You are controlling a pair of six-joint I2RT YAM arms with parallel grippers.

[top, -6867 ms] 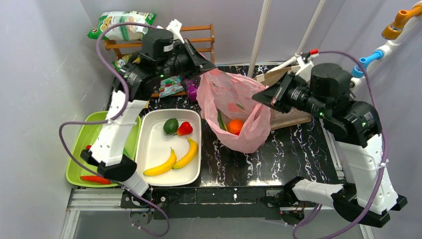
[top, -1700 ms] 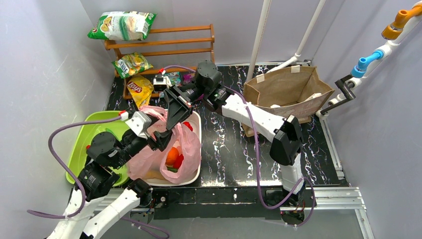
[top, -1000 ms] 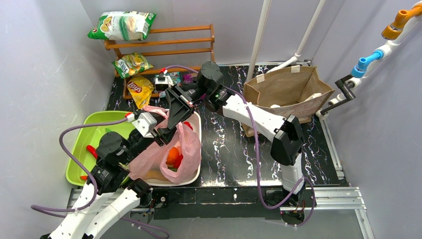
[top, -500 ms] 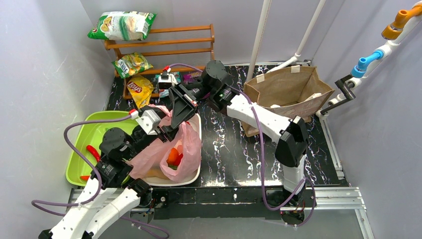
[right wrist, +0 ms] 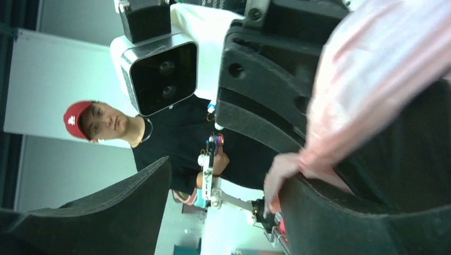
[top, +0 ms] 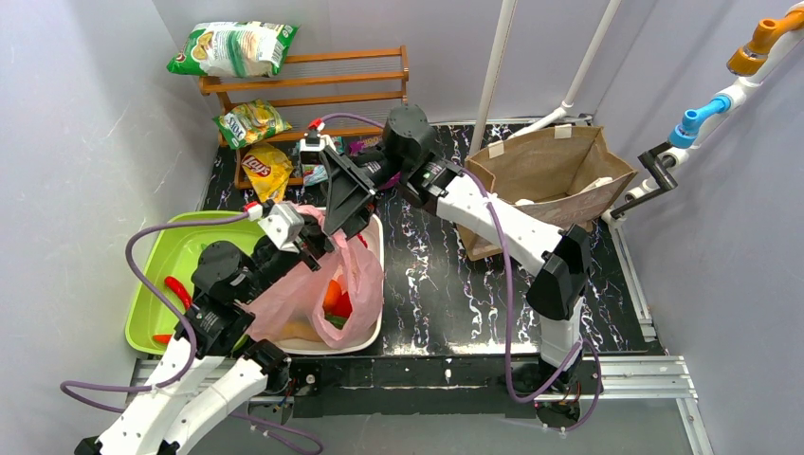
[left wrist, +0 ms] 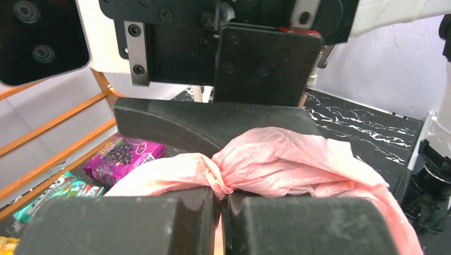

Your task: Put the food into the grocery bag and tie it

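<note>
The pink grocery bag [top: 294, 299] sits slumped in the white tray [top: 376, 248], with its twisted handle raised. Through its mouth I see food: an orange [top: 331, 292] beside a red piece [top: 342, 305]. My left gripper [top: 317, 243] is shut on the bunched pink handle [left wrist: 228, 178], which is pinched between its pads [left wrist: 175, 212]. My right gripper [top: 347, 207] hangs just above it with its jaws standing apart. In the right wrist view a strip of the pink bag [right wrist: 367, 90] lies over one finger [right wrist: 340, 212] of the right gripper [right wrist: 226, 175], with nothing between the two.
A green tray [top: 166, 270] lies left of the white one. A brown paper bag [top: 550, 175] stands at the back right. A wooden shelf [top: 313, 81] with chip packets is at the back left, with a purple snack packet [left wrist: 125, 156] below it.
The right gripper has opened and let go of the pink handle. The left gripper has closed on that handle. Both stay close together above the bag.
</note>
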